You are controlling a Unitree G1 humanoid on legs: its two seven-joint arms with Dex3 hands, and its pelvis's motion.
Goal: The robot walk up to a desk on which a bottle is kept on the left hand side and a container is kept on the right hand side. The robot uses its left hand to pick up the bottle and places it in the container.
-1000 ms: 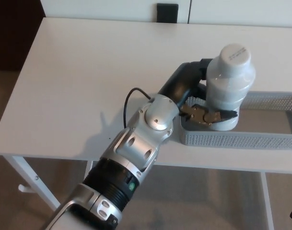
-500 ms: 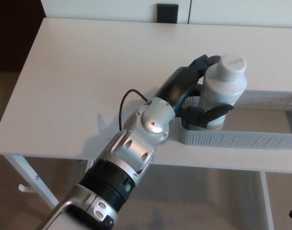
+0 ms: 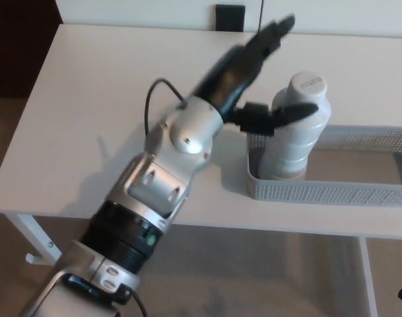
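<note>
Head view. The silver left forearm [image 3: 164, 172] is reaching diagonally from the lower left across the white desk [image 3: 108, 99], a thin black cable looping beside its wrist. The left hand [image 3: 250, 72] is hovering open above the desk, its fingers [image 3: 270, 33] spreading up and away while the thumb is pointing right across the upper part of the bottle (whether it is touching cannot be told); the hand is holding nothing. The white bottle [image 3: 294, 129] is standing upright, cap on top, inside the left end of the grey perforated container [image 3: 359, 191], which is lying along the desk's right front edge.
</note>
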